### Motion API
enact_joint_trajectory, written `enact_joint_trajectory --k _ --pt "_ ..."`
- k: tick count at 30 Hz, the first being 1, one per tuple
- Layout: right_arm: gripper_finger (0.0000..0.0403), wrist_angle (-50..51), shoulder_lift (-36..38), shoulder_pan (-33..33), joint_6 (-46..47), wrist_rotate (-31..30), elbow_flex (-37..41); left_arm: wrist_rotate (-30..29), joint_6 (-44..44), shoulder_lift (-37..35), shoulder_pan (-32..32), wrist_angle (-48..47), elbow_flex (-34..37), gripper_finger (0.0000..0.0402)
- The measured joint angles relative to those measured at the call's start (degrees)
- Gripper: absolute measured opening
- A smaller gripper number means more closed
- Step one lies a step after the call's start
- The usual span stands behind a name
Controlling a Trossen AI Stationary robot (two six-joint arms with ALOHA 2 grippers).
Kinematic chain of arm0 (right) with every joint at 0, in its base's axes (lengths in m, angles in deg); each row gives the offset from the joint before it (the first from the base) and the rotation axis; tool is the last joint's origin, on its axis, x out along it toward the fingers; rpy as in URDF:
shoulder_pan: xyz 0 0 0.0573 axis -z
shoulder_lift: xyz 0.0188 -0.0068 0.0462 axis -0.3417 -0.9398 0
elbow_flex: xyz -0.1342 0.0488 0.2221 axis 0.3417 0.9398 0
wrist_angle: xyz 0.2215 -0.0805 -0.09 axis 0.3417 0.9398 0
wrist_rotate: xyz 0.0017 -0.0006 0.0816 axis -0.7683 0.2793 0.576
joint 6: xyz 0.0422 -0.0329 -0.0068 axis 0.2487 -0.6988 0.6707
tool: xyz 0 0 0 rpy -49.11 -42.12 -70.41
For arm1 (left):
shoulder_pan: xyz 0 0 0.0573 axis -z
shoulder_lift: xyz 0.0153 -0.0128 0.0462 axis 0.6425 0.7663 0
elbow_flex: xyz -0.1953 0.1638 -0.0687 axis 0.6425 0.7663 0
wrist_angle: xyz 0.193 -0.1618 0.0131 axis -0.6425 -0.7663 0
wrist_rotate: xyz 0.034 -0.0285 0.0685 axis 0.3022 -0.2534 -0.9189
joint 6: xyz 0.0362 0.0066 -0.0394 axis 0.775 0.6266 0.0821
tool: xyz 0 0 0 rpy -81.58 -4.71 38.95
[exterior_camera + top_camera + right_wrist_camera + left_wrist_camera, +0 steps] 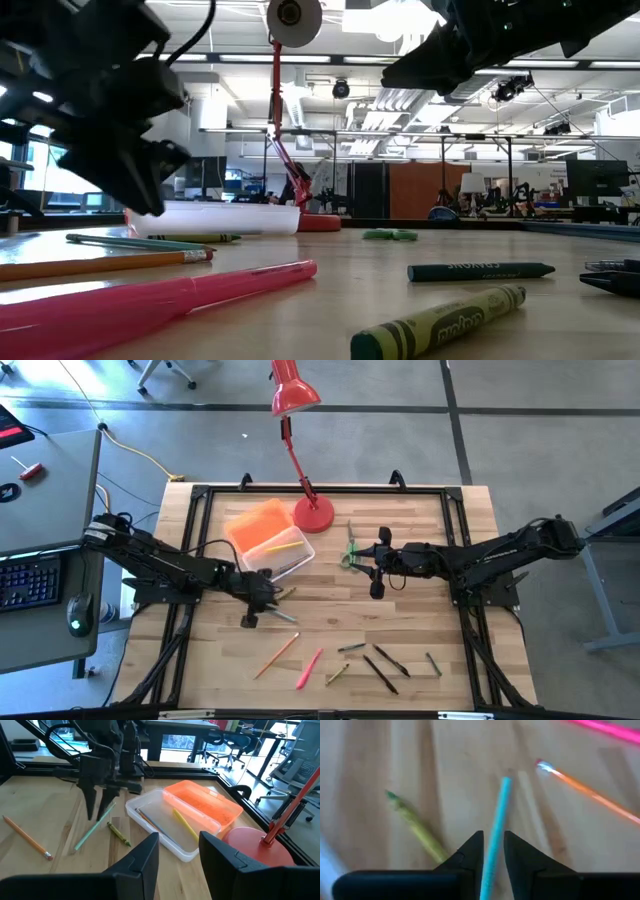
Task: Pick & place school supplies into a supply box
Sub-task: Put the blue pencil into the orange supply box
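My left gripper [492, 837] is opening over a light blue pencil [499, 815], just near of the supply box [285, 555] on the table's left half. The box is a clear tray with its orange lid [258, 525] open beside it and a yellow pencil [185, 824] inside. An olive crayon [415, 825] and an orange pencil [590, 792] lie on the wood under the gripper. My right gripper [177, 850] is open and hovers above the table's middle, beside the green-handled scissors [350, 552]. More pens and markers [385, 665] lie near the table's near edge. My left gripper has its two fingers apart over the light blue pencil, above the shaft [490, 857] partway along. The fingers point down from above. The pencil lies flat on the table below them [92, 832].
A red desk lamp stands on its round base [313, 513] right behind the box, its stem leaning over the far edge. A pink marker [308, 668] and the orange pencil [277, 655] lie near the table's near edge. Black frame rails [320, 488] border the wooden top.
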Motion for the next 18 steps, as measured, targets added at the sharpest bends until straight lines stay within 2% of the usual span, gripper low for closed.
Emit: enact_joint_trajectory --k 2,6,18 --pt "0.0119 0.2 0.0 0.0 0.0 0.0 0.0 1.6 -1.0 0.0 0.1 5.3 2.2 0.0118" --pt "0.0119 0.2 0.0 0.0 0.0 0.0 0.0 -0.7 0.4 -0.1 0.0 15.5 5.7 0.0136" --pt "0.0119 0.2 0.0 0.0 0.0 -0.4 0.0 0.3 2.7 0.8 0.0 17.8 10.1 0.0159"
